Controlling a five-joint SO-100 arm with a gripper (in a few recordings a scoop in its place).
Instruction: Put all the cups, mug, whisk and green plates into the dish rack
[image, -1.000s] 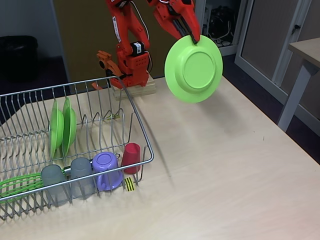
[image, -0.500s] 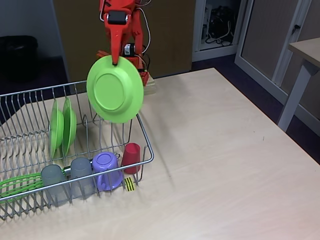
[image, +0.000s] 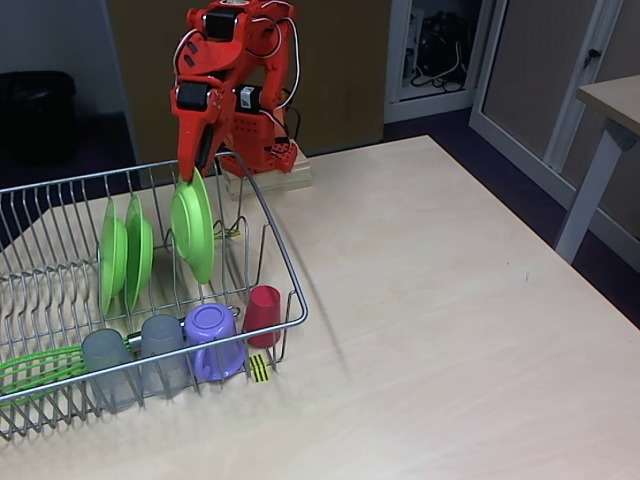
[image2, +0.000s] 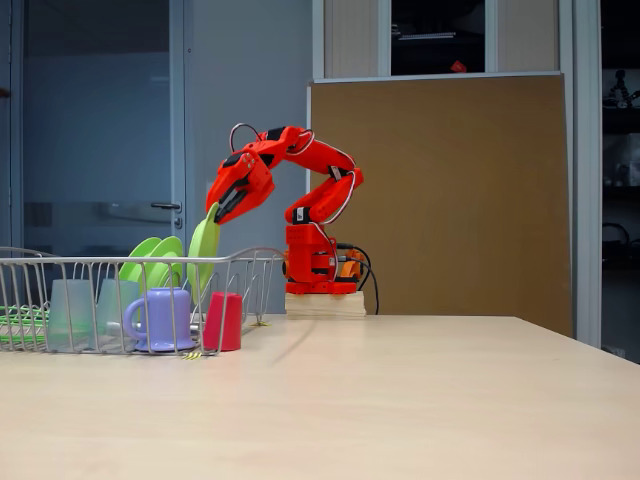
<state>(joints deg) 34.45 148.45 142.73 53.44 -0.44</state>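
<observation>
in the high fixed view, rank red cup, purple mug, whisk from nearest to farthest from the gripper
Measured from the gripper, which holds a green plate:
1. Red cup, rack's front right corner.
2. Purple mug, left of that cup.
3. Whisk, front left end.

You have three green plates: two (image: 113, 262) (image: 138, 250) standing near the dish rack's (image: 285, 272) middle, one (image: 193, 226) beside them. Along its front edge count two grey cups (image: 107, 367) (image: 163, 352), one red cup (image: 263, 314), one purple mug (image: 214, 340), and one whisk (image: 38, 368) at its front left corner.
</observation>
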